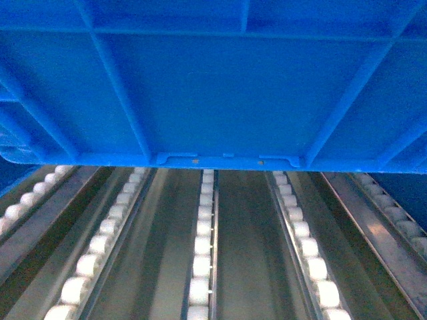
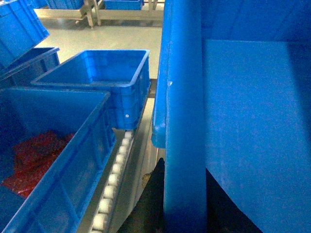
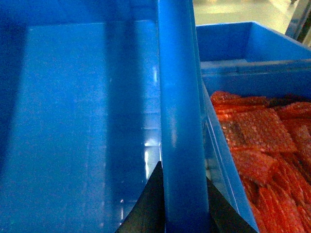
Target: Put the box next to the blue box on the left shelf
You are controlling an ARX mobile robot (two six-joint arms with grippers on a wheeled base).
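Left gripper (image 2: 182, 204): jaws straddle thick left rim of box (image 2: 252, 126), dark fingers either side, clamped on wall. Right gripper (image 3: 182, 204): same grip on right rim, closed to rim thickness. Box held above left shelf (image 1: 207, 253), ribbed wall filling head view over roller tracks. Crate with red contents (image 3: 262, 160) just beside right rim; another blue crate (image 2: 104, 80) to left.

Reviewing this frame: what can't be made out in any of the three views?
- Head view: the box fills the upper half, hiding the far part of the left shelf and whether the box touches its rollers.
- Left wrist view: the left gripper straddles the box rim; the rim covers its fingertips, and the frame bottom cuts it off.
- Right wrist view: same for the right gripper; the neighbouring crate runs off the right edge.
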